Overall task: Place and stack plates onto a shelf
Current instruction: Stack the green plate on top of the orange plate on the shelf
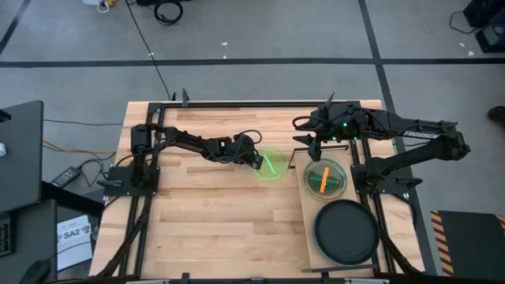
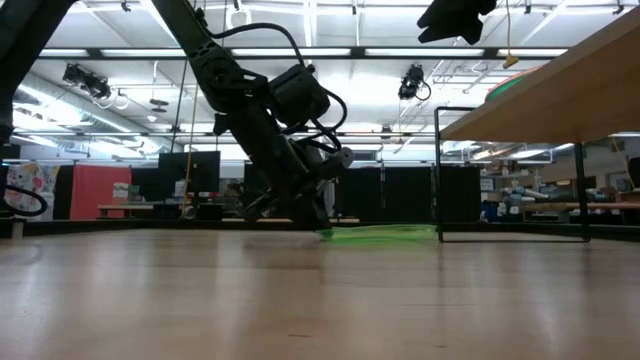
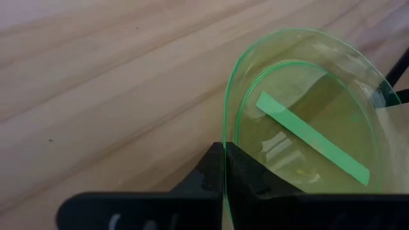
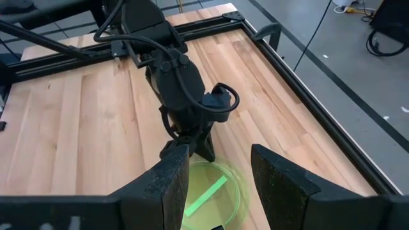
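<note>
- The lime green plate (image 1: 273, 165) lies on the tabletop (image 1: 205, 213) just beside the shelf (image 1: 309, 229); the left gripper (image 1: 258, 162) is pinched tight on its rim (the left wrist view shows the fingers meeting there).
- On the shelf sit a stack topped by an orange strip (image 1: 324, 177) and a black plate (image 1: 346, 232).
- The right gripper (image 4: 217, 176), jaws apart and empty, hangs above the lime green plate; the low view shows the shelf raised on a black frame (image 2: 510, 175).

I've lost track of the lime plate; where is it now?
High view: lime plate lies mid-table, just left of the shelf, its rim pinched by the left gripper.
</note>
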